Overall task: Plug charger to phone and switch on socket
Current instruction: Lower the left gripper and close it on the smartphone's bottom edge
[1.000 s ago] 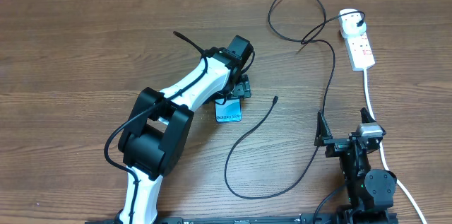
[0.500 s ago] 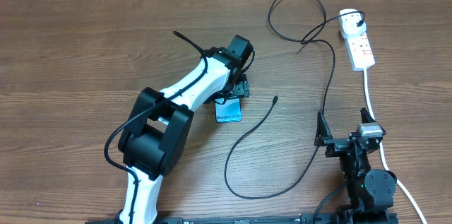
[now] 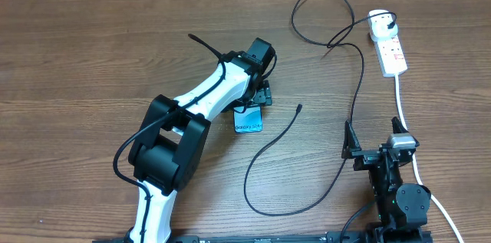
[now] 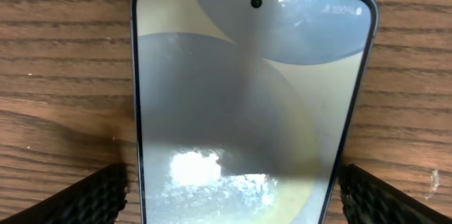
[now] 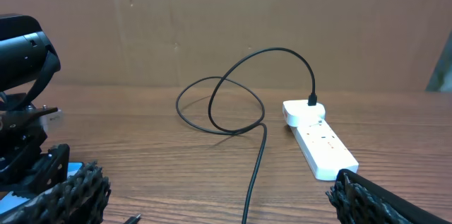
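Left gripper, ribbed black pads apart, straddled the glossy rounded phone (mostly hidden overhead); right gripper gaped wide.

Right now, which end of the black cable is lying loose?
The connector tip near the phone lies free on the table; the other end goes into the plug head on the socket.

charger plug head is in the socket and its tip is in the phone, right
Not quite: the plug head is in the socket, but the charger tip lies loose on the table, apart from the phone. The overhead view shows it.
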Robot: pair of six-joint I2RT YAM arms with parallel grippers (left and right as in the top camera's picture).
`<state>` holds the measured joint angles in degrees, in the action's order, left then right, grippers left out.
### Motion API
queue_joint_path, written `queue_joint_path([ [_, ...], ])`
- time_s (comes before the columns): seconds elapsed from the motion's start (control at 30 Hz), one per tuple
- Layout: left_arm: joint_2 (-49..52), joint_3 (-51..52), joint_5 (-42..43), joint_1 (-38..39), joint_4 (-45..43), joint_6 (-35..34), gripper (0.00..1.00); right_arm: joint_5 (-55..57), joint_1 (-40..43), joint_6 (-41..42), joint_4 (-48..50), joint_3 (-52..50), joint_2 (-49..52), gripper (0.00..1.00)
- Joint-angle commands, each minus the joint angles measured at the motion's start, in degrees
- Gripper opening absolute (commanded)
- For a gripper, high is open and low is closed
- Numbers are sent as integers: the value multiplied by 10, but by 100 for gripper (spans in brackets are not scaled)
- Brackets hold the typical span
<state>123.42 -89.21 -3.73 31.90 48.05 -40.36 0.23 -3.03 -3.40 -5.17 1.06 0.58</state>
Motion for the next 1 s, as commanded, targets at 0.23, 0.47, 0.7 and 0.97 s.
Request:
queue_joint_path([
  [0.23,16,2,-5,10,5,-6,91,0,2,2,3,-6,-4,100],
  [0.47,16,2,-5,10,5,-10,86,0,2,2,3,-6,-4,100],
  [0.7,16,2,-5,10,5,-10,86,0,2,2,3,-6,-4,100],
  [0.97,16,2,-2,10,5,-10,83,0,2,2,3,-6,-4,100],
])
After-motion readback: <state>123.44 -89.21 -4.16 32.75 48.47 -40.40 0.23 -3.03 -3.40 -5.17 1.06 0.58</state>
